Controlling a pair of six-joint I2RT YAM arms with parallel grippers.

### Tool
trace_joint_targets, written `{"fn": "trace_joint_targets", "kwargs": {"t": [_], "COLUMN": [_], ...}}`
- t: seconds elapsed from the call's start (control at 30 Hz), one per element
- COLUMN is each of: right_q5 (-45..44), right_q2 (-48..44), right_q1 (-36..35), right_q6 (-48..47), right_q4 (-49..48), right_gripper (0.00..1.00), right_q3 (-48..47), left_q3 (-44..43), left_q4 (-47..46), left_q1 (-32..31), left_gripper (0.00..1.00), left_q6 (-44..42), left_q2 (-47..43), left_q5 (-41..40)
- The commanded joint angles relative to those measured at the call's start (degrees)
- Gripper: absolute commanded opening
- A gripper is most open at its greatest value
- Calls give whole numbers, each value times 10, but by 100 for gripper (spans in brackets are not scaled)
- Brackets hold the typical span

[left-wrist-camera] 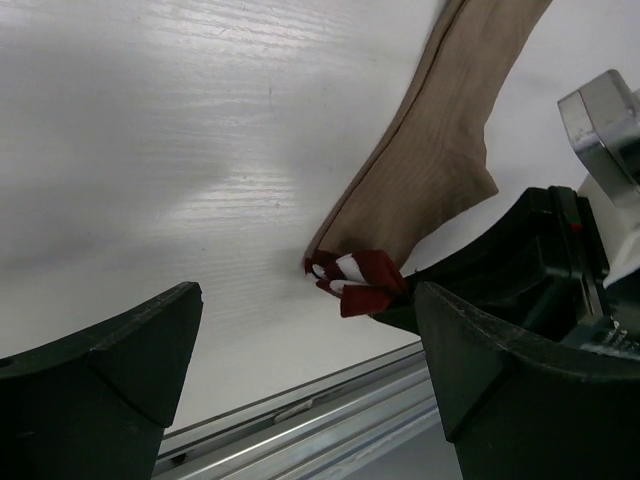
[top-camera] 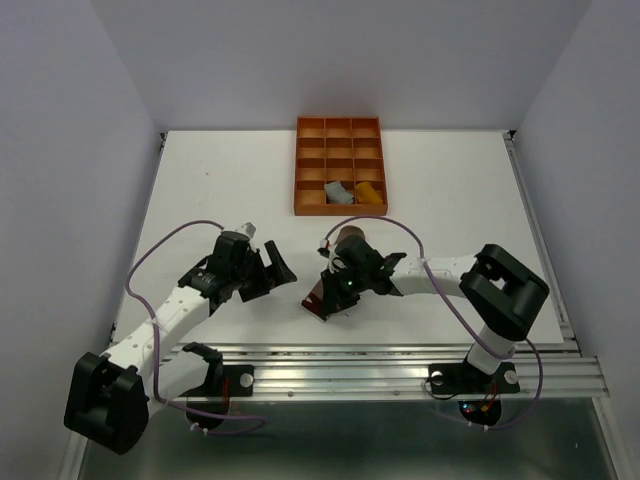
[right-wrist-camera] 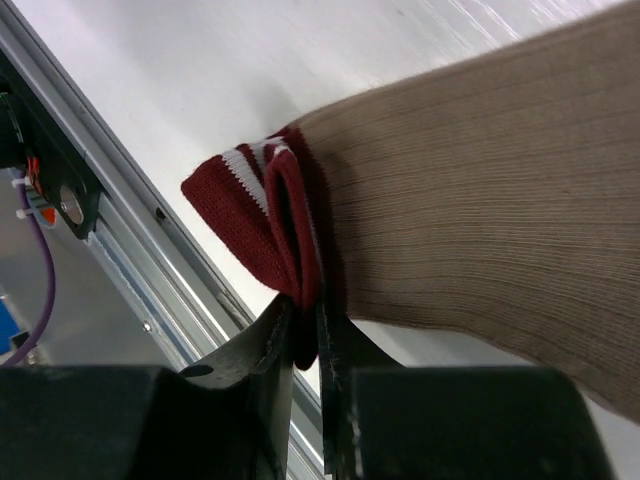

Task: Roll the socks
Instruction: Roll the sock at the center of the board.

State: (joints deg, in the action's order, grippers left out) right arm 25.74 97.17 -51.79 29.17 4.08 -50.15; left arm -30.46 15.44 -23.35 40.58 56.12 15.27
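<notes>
The taupe-brown sock [right-wrist-camera: 480, 220] with a maroon-white cuff [right-wrist-camera: 250, 215] lies near the table's front edge [top-camera: 322, 300]. My right gripper [right-wrist-camera: 305, 345] is shut on the cuff's edge, pinching the folded maroon band. The sock also shows in the left wrist view [left-wrist-camera: 430, 170], its cuff [left-wrist-camera: 355, 280] beside my right gripper's black body. My left gripper [top-camera: 272, 268] is open and empty, just left of the sock, its fingers [left-wrist-camera: 110, 380] wide apart. A rolled grey sock [top-camera: 337, 191] and a rolled mustard sock [top-camera: 370, 193] sit in the orange tray [top-camera: 310, 150].
The aluminium rail [top-camera: 400, 370] runs along the table's front edge, right below both grippers. The orange compartmented tray stands at the back centre. Purple cables [top-camera: 160, 250] loop beside each arm.
</notes>
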Motion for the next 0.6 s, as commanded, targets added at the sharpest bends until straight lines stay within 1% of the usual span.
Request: {"fn": "trace_joint_targets", "kwargs": {"t": [0.0,0.2,0.37,0.57], "right_q5": [62,57,43,52], "right_q2": [14,34,43,66], "right_q1": [24,49,78,84], "right_q6": [39,70,107,114], "right_q4": [-57,-64,-63,-62], "right_gripper": [9,9,9,9], "right_q3": [18,33,50,52], "left_q3": [8,20,34,54], "left_q4": [-16,-42,-95,-143], "left_q1": [-12,-27,-60,-82], "left_gripper": [98,98,96,94], "left_q6": [5,10,17,24], "left_q2": [1,10,37,71], "left_q5": [9,26,46,63]}}
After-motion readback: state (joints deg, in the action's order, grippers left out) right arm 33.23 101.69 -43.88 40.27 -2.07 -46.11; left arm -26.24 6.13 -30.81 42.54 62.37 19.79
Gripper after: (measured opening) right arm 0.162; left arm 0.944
